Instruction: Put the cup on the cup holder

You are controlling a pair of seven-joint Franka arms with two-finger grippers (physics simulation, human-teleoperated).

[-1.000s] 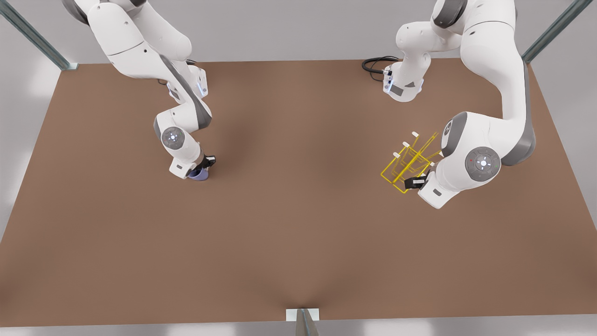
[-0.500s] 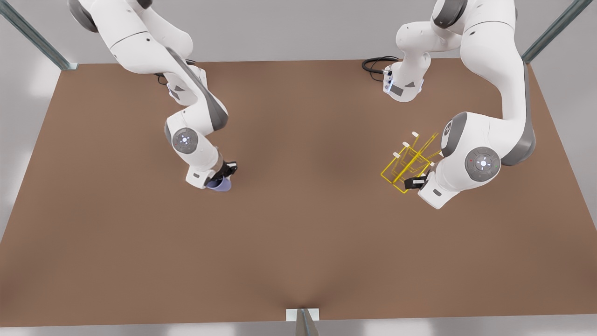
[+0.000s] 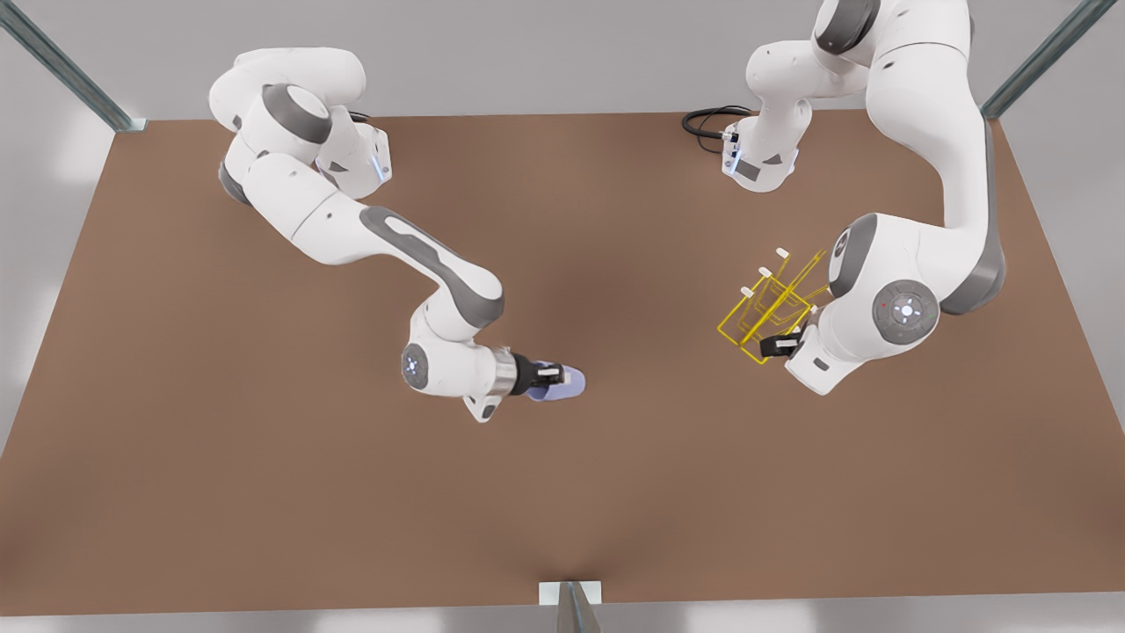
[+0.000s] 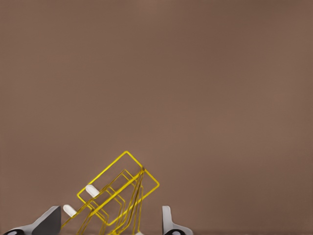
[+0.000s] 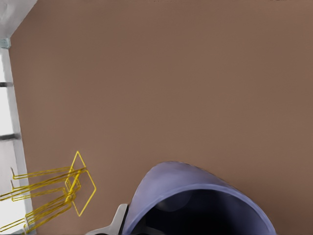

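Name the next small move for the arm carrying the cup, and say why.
Probably keep carrying the cup toward the front view's right: the right gripper holds it mid-table, apart from the cup holder, with the left gripper open above it.

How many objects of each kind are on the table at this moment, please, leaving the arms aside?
Cup: 1, the lavender-blue cup, held in the right claw.
Cup holder: 1, the yellow wire cup holder, with the left claw open above it.
Total: 2.
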